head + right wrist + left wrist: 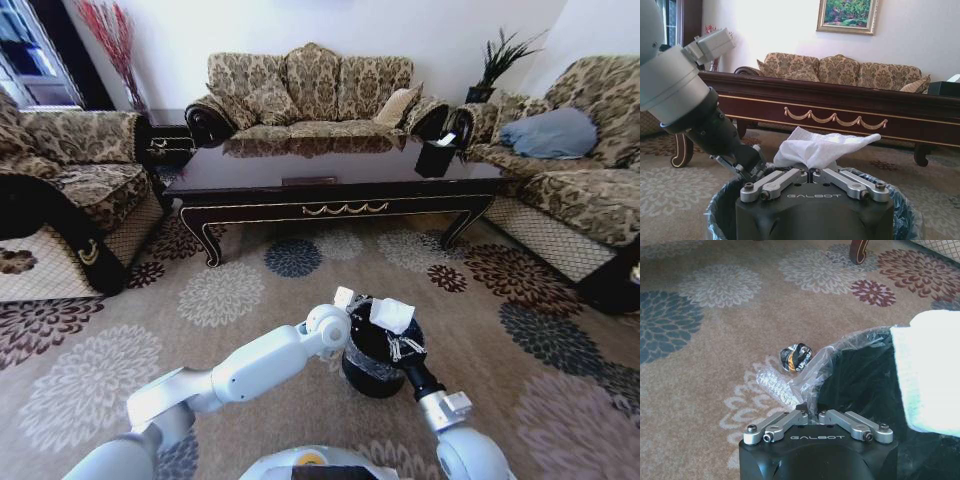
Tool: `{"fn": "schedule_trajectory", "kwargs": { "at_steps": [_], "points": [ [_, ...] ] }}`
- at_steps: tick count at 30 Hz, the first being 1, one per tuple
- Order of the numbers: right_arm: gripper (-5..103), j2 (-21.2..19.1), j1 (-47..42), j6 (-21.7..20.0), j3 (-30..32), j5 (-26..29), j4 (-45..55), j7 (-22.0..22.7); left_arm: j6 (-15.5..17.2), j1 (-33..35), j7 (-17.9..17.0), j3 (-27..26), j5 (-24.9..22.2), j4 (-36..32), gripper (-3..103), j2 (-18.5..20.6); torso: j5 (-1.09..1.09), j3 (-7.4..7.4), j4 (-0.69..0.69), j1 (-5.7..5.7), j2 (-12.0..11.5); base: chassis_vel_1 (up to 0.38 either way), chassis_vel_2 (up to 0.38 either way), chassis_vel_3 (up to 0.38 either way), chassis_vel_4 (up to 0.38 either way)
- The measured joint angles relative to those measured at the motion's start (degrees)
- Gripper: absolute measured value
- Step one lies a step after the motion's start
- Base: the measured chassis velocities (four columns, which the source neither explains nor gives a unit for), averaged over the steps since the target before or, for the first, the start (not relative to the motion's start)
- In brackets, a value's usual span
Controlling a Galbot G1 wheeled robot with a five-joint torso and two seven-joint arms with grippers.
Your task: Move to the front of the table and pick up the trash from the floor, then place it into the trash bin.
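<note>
Beige flowery floor (250, 300) with the long dark table (330, 180) across the back, and both arms are crowded over the black trash bin (372, 378) right in front of the robot. On the left side the left gripper (812, 412) has its fingers pinched together on a clear plastic wrapper (825, 362) at the bin's rim, with a small dark round scrap (796, 356) lying on the carpet just beside the bin. On the right, the right gripper (812, 172) is clamped on a crumpled white paper (822, 147), held directly above the bin's open mouth, lower edge near the liner.
</note>
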Motion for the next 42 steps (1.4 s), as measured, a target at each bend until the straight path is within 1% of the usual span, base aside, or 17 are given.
{"fn": "schedule_trajectory", "kwargs": {
  "at_steps": [3,4,6,8,11,12,13,14,18,19,20,21,23,27,36,39,42],
  "points": [
    [13,-0.15,0.16,0.0,0.0,-0.17,-0.28,0.05,0.0,0.21,-0.08,-0.02,-0.07,-0.3,3,0.07,-0.01,0.0,-0.01,0.0,0.0,0.0,0.0,0.0,0.0],
    [13,-0.15,0.16,0.0,0.0,-0.17,-0.28,0.05,0.0,0.21,-0.08,-0.02,-0.07,-0.3,3,0.07,-0.01,0.0,-0.01,0.0,0.0,0.0,0.0,0.0,0.0],
    [24,-0.2,0.11,0.0,0.11,-0.13,-0.16,0.07,0.0,0.39,-0.17,-0.08,0.18,-0.29,3,0.02,0.0,0.0,-0.01,0.0,0.0,0.0,0.0,0.0,0.0],
    [24,-0.21,0.09,0.0,0.17,-0.05,-0.04,0.07,0.0,0.48,-0.23,-0.15,0.38,-0.26,3,-0.07,-0.01,0.0,0.0,0.0,0.0,0.0,0.0,0.0,0.0],
    [39,-0.19,0.1,0.0,0.23,0.12,0.03,0.08,0.0,0.6,-0.34,-0.21,0.61,-0.2,3,-0.42,-0.01,0.0,0.0,0.0,0.0,0.0,0.0,0.0,0.0],
    [39,-0.17,0.07,0.0,0.25,0.15,0.06,0.09,0.0,0.62,-0.35,-0.21,0.62,-0.2,3,-0.47,-0.01,0.0,-0.01,0.0,0.0,0.0,0.0,0.0,0.0],
    [45,-0.15,0.0,0.0,0.27,0.16,0.12,0.09,0.0,0.65,-0.37,-0.21,0.63,-0.2,3,-0.47,0.0,0.0,-0.01,0.0,0.0,0.0,0.0,0.0,0.0],
    [45,-0.15,0.0,0.0,0.27,0.16,0.12,0.09,0.0,0.65,-0.37,-0.21,0.63,-0.2,3,-0.47,0.0,0.0,-0.01,0.0,0.0,0.0,0.0,0.0,0.0],
    [67,-0.1,-0.35,0.18,0.33,0.16,0.24,0.15,0.0,0.94,-0.62,-0.49,1.15,-0.27,3,-0.13,0.0,0.0,0.0,0.0,0.0,0.0,0.0,0.0,0.0],
    [67,-0.1,-0.35,0.18,0.33,0.16,0.24,0.15,0.0,0.94,-0.62,-0.49,1.15,-0.27,3,-0.13,0.0,0.0,0.0,0.0,0.0,0.0,0.0,0.0,0.0],
    [73,-0.1,-0.35,0.2,0.34,0.16,0.34,0.18,0.0,0.99,-0.66,-0.6,1.2,-0.34,3,-0.07,0.0,0.0,0.0,0.0,0.0,0.0,0.0,0.0,0.0],
    [73,-0.09,-0.38,0.2,0.34,0.16,0.5,0.21,0.0,1.02,-0.66,-0.65,1.2,-0.44,3,-0.01,-0.01,0.0,0.0,0.0,0.0,0.0,0.0,0.0,0.0],
    [78,-0.08,-0.44,0.2,0.34,0.16,0.75,0.23,0.0,1.04,-0.66,-0.7,1.18,-0.51,3,0.04,-0.01,0.0,-0.01,0.0,0.0,0.0,0.0,0.0,0.0],
    [97,-0.06,-0.89,0.2,0.55,0.15,1.56,0.23,0.0,1.21,-0.68,-1.09,1.06,-0.52,3,0.23,-0.01,0.0,0.0,0.0,0.0,0.0,0.0,0.0,0.0],
    [100,-0.03,-1.44,0.29,1.01,0.23,2.35,0.17,0.0,2.03,-0.73,-1.69,1.01,-0.61,3,0.75,-0.01,0.0,0.0,0.0,0.0,0.0,0.0,0.0,0.0],
    [100,-0.02,-1.24,1.62,1.39,-2.56,1.35,-0.18,0.0,2.13,-0.75,-1.97,1.0,-0.94,3,1.0,-0.01,0.0,-0.01,0.0,0.0,0.0,0.0,0.0,0.0],
    [100,0.02,-1.48,1.99,1.37,-3.1,1.3,-0.53,0.0,2.12,-0.76,-2.09,1.0,-0.97,3,1.12,-0.01,0.0,-0.01,0.0,0.0,0.0,0.0,0.0,0.0]
  ]
}}
